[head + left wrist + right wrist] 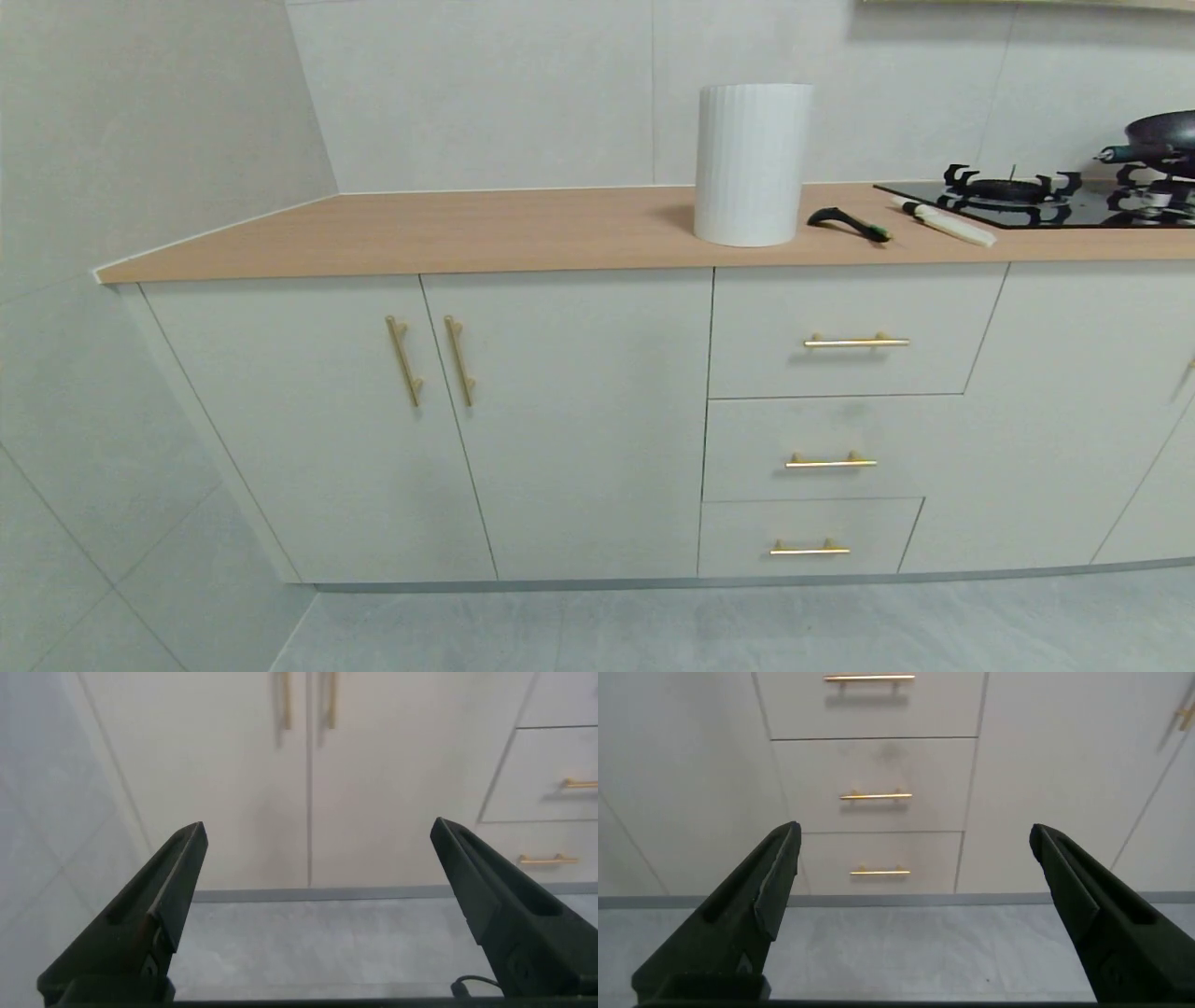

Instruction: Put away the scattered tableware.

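On the wooden countertop (467, 229) stands a tall white ribbed cylinder holder (752, 163). Just right of it lies a black-handled utensil with a green tip (848, 223), and further right a white-handled knife (943, 222) beside the stove. My left gripper (318, 840) is open, held low and facing the cabinet double doors (308, 775) above the floor. My right gripper (915, 845) is open too, low in front of the drawer stack (878, 784). Nothing sits between either pair of fingers.
A black gas hob (1046, 198) with a dark pan (1162, 133) occupies the counter's right end. Below are two cabinet doors with gold handles (429, 359) and three drawers (831, 401). Tiled walls close the left corner; grey floor (653, 630) lies before the cabinets.
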Robot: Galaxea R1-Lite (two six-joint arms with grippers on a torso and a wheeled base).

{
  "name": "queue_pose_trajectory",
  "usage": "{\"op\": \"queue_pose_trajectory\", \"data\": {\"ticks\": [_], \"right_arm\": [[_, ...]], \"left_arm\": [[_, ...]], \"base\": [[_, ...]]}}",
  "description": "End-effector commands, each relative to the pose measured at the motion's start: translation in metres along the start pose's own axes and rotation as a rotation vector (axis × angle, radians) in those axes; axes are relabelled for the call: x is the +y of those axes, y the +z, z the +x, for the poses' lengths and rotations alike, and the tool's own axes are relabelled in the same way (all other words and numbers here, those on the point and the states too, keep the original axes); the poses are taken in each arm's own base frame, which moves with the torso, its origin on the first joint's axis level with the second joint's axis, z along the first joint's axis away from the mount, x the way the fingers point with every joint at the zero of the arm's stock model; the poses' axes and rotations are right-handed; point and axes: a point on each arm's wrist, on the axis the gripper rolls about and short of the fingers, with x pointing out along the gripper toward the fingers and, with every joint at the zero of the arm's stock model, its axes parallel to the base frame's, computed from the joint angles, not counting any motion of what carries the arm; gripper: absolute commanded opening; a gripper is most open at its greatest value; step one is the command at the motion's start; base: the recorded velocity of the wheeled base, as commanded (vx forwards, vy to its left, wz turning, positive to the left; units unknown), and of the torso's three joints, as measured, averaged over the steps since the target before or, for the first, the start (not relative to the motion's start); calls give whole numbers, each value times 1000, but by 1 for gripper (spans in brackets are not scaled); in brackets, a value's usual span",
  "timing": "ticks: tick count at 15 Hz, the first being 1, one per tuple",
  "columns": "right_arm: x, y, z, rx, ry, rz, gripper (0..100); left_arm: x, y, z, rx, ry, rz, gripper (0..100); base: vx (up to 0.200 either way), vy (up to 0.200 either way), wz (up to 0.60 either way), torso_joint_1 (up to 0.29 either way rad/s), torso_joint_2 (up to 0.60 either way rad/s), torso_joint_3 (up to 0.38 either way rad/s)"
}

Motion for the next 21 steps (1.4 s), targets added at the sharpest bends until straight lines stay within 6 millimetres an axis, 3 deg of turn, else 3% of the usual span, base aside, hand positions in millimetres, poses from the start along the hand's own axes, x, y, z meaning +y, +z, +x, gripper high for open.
{"op": "queue_pose_trajectory", "data": {"ticks": [1,7,16,21], "right_arm": [[0,0,0,3,0,0,100],[0,0,0,3,0,0,100],[0,0,0,1,0,0,100],[0,0,0,1,0,0,100]], "left_arm": [[0,0,0,1,0,0,100],[0,0,0,1,-1,0,100],[0,0,0,1,-1,0,100],[0,0,0,1,0,0,100]], "base": [[0,0,0,0,0,0],[0,0,0,0,0,0],[200,0,0,1,2,2],[0,0,0,0,0,0]]}}
